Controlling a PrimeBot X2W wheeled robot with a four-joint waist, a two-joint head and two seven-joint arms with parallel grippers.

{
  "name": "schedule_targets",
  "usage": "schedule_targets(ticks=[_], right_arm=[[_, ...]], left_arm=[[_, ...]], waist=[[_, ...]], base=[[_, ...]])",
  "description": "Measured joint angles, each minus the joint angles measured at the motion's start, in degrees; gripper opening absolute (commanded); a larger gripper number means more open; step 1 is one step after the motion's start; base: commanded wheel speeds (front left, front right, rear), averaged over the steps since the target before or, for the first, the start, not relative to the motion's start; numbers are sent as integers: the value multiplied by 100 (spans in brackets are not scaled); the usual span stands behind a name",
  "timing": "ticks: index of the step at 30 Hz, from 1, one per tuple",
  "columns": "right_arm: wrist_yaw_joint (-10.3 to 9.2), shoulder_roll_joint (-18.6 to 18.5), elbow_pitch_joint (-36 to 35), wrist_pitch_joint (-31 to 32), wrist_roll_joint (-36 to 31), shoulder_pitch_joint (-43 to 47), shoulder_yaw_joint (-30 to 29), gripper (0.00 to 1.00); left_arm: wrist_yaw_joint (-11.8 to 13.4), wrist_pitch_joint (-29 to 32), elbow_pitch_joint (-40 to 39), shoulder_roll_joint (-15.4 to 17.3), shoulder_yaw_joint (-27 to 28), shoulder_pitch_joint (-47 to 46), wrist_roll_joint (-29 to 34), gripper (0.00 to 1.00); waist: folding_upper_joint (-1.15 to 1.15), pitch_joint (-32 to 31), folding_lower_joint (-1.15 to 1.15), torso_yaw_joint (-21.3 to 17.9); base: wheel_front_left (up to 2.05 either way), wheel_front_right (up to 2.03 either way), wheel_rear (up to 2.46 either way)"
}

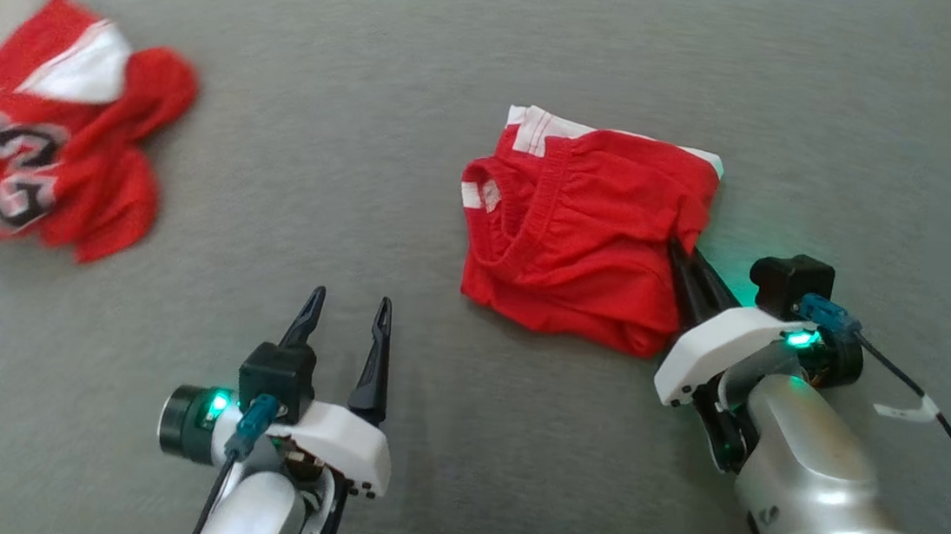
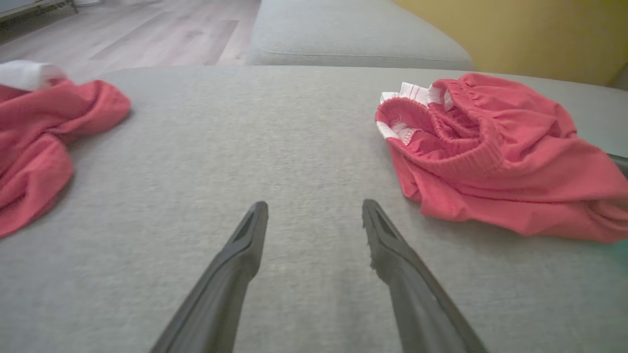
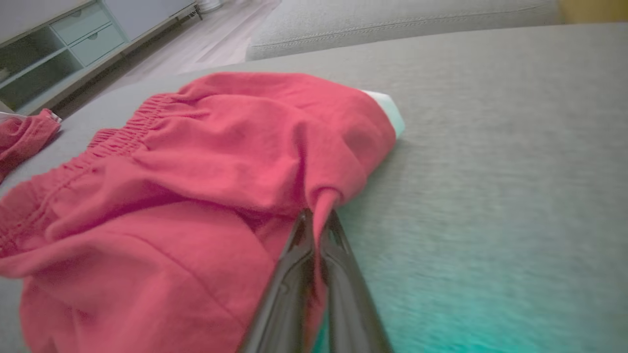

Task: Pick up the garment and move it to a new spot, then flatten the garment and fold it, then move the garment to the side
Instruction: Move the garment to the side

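A pair of red shorts (image 1: 580, 225) with white trim lies bunched and roughly folded on the grey cushion, right of centre. My right gripper (image 1: 679, 253) is shut on a pinch of red cloth at the shorts' right edge; in the right wrist view the fabric (image 3: 221, 162) runs down between the closed fingers (image 3: 294, 274). My left gripper (image 1: 347, 305) stands open over bare cushion, left of the shorts (image 2: 490, 157), its fingers (image 2: 245, 245) holding nothing.
A red jersey (image 1: 33, 146) with white trim and a black number lies crumpled at the far left, also seen as the jersey (image 2: 39, 132). The grey cushion (image 1: 426, 53) stretches between the garments. Wooden floor (image 2: 147, 34) and a cabinet (image 3: 59, 44) lie beyond.
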Motion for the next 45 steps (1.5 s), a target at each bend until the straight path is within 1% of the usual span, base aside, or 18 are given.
schedule_targets(ticks=[4, 12, 17, 20, 22, 26, 28, 33, 36, 40, 43, 45], right_arm=[[0, -2, -27, -1, -36, 7, -16, 0], [0, -5, -349, -1, 89, 85, 25, 0], [0, -5, -494, -2, 207, 252, -18, 0], [0, -5, -556, -2, 214, 316, -62, 0], [0, -7, -612, -2, 180, 293, -116, 0], [0, -53, -631, -2, 7, 183, -190, 0], [0, -196, -563, -1, -133, -42, -259, 0], [0, -901, -156, 13, -554, -986, -487, 0], [0, -1299, 216, 151, -765, -1445, -655, 0], [0, -1801, 790, 357, -971, -1734, -924, 0], [0, -2167, 1131, 358, -1109, -1850, -1165, 0], [0, -2332, 1245, 339, -1220, -1942, -1256, 0]], left_arm=[[-60, 0, 62, 0, 11, -67, 68, 100], [-168, 0, 212, 4, -10, -593, 179, 100], [-236, -1, 267, 4, -19, -716, 211, 100], [-283, -1, 308, 1, -53, -728, 264, 100], [-302, -1, 305, 1, -65, -771, 267, 100], [-304, -1, 305, 2, -76, -881, 268, 100], [-313, -1, 309, 8, -109, -909, 322, 100], [-356, -1, 304, 12, -126, -933, 413, 100], [-359, -1, 270, 23, -142, -938, 424, 100], [-356, -1, 182, 26, -187, -946, 446, 100], [-353, -1, 116, 26, -230, -955, 445, 100], [-345, -1, 80, 27, -230, -959, 444, 100]], waist=[[0, -49, 0, -579], [0, -45, 0, -1968], [0, 37, 0, -2776], [0, 129, 0, -3149], [0, 237, 0, -3301], [0, 446, 0, -3363], [0, 562, 0, -3316], [0, 725, 0, -2963], [0, 801, 0, -2708], [0, 890, 0, -2377], [0, 945, 0, -2163], [0, 976, 0, -2058]], base=[[0, 0, 0], [0, 0, 0], [0, 0, 0], [0, 0, 0], [0, 0, 0], [0, 0, 0], [0, 0, 0], [0, 0, 0], [0, 0, 0], [0, 0, 0], [0, 0, 0], [0, 0, 0]])
